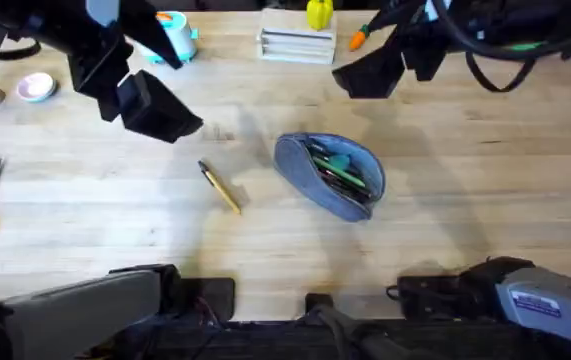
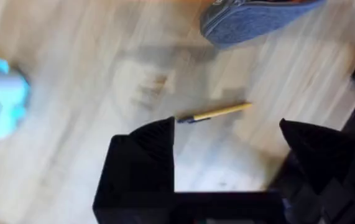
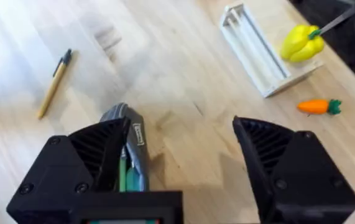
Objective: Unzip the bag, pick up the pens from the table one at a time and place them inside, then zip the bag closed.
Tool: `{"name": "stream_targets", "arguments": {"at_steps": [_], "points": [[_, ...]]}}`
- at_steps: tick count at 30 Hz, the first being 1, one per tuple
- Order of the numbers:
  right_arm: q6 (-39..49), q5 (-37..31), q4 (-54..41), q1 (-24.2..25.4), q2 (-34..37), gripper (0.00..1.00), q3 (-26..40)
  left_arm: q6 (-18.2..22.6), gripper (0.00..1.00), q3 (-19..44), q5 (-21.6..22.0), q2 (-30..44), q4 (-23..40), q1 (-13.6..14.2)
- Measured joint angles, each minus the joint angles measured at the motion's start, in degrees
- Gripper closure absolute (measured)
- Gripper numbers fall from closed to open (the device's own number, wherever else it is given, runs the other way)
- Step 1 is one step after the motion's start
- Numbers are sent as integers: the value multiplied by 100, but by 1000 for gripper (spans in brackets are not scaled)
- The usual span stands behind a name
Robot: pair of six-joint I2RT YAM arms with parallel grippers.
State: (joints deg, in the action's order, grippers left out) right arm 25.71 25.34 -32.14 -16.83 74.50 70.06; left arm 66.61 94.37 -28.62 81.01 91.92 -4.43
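Blue-grey fabric bag (image 1: 330, 175) gapes unzipped at frame centre, green pen (image 1: 337, 165) inside; slim yellow-tan pen (image 1: 220, 187) on pale plank table (image 1: 465, 220). Left gripper (image 2: 227, 140) & right gripper (image 3: 180, 146) both released, empty.

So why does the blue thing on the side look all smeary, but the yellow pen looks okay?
In the left wrist view, motion blur streaks the light blue object and the pale wooden table; the slim yellow-tan pen is only slightly soft. In the overhead view, both raised arms look dark and blurred.

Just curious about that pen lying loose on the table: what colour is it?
Yellow-tan with a dark tip; the pen shows best in the right wrist view.
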Motion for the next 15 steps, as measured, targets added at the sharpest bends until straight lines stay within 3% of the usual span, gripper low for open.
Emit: {"name": "stream_targets", "arguments": {"at_steps": [4,8,15], "points": [[-72,0,174,21,0,4,0,-1583,6,0,167,-2,-101,0],[-111,0,258,21,0,4,0,-2855,8,0,-58,-1,-280,0],[-133,0,586,21,0,4,0,-4092,7,0,-654,-2,-306,0]]}}
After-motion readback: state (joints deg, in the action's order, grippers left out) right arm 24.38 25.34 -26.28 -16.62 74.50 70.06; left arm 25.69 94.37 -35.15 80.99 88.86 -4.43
